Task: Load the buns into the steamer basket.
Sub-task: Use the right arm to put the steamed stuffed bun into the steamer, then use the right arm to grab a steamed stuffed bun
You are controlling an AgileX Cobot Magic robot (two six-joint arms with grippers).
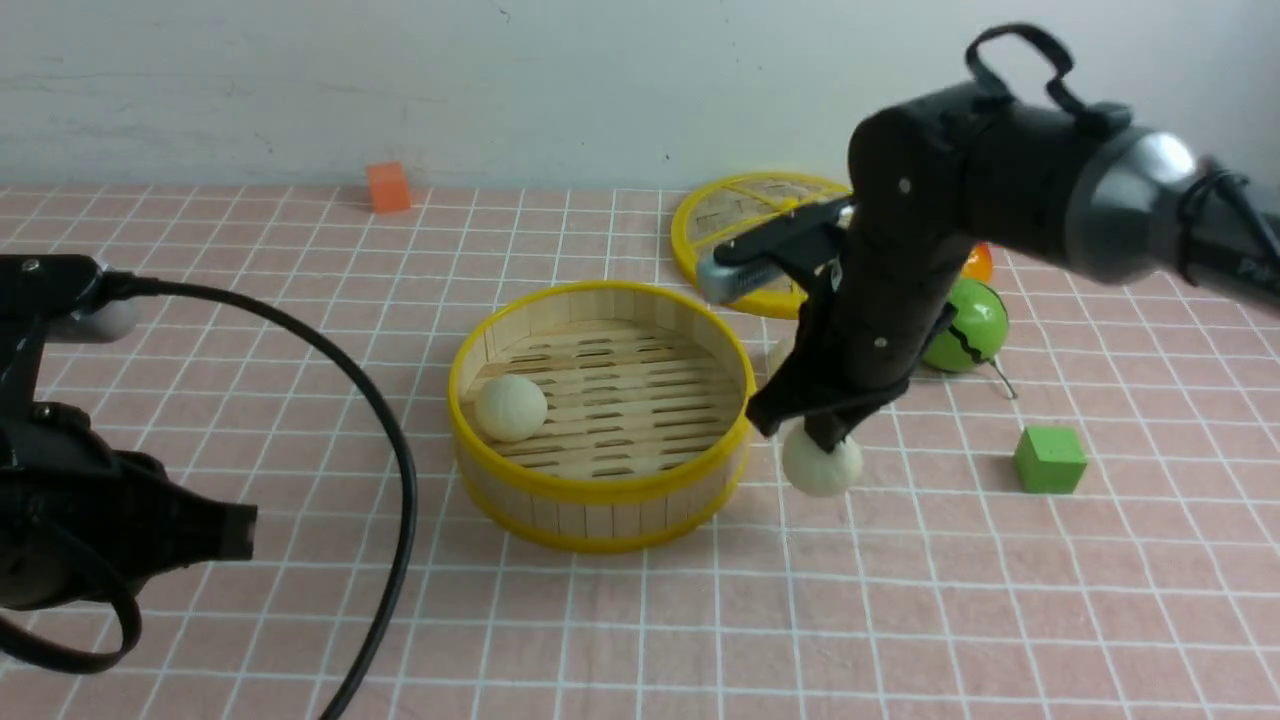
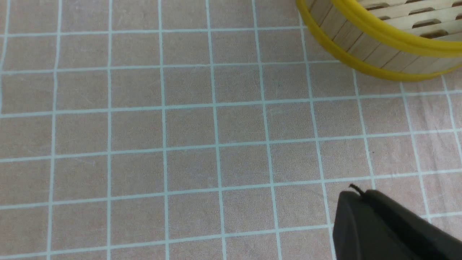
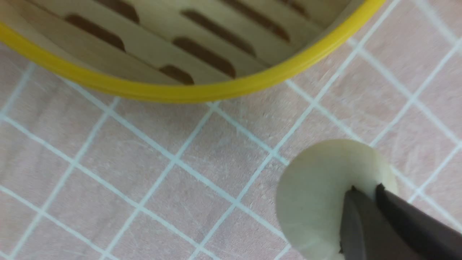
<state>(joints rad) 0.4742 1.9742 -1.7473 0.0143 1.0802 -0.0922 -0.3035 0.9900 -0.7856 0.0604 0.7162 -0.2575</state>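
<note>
While you take stock: three buns, one basket (image 1: 598, 510). One bun (image 1: 510, 407) lies at nine o'clock on the basket floor. One bun (image 1: 822, 465) is pinched tight in your right gripper (image 1: 826, 438), four o'clock outside the rim. One bun (image 1: 779, 352) sits at two o'clock, half hidden. Left gripper (image 1: 238, 530): shut.

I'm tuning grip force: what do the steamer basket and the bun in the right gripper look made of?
Steamer basket: pale bamboo or wood slats, matte, with seams showing between them; its yellow rims look like smooth, slightly glossy plastic. Bun held by the right gripper: cream, matte, smooth-skinned, probably foam or soft plastic rather than dough, though the look leaves that open.
</note>
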